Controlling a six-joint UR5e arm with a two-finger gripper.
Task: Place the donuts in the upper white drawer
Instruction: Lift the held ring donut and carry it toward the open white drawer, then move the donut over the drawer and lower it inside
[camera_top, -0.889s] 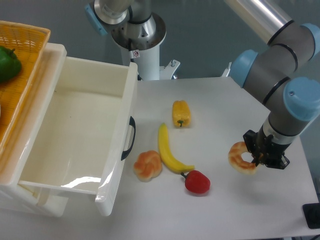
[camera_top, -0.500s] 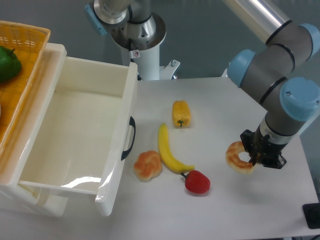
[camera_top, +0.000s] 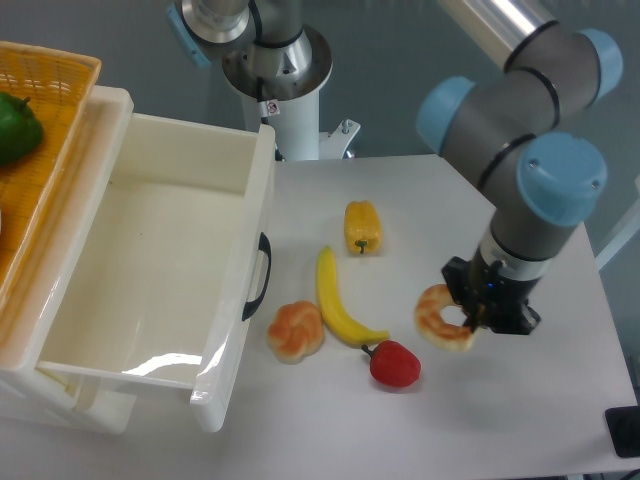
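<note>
My gripper (camera_top: 470, 312) is shut on a ring donut (camera_top: 440, 318), golden-orange with pale streaks, and holds it above the table at the right. A second donut (camera_top: 296, 331), a round twisted pastry, lies on the table next to the drawer's front. The upper white drawer (camera_top: 160, 330) stands pulled open at the left, with a curved black handle (camera_top: 262, 276) on its front. Its inside holds nothing that I can see.
A yellow banana (camera_top: 338, 302), a red pepper (camera_top: 395, 364) and a yellow pepper (camera_top: 363, 227) lie on the table between the drawer and my gripper. A yellow woven basket (camera_top: 40, 110) with a green pepper (camera_top: 16, 128) sits on top at the far left.
My gripper has moved left with the ring donut, from the table's right edge toward the red pepper. Nothing else has moved.
</note>
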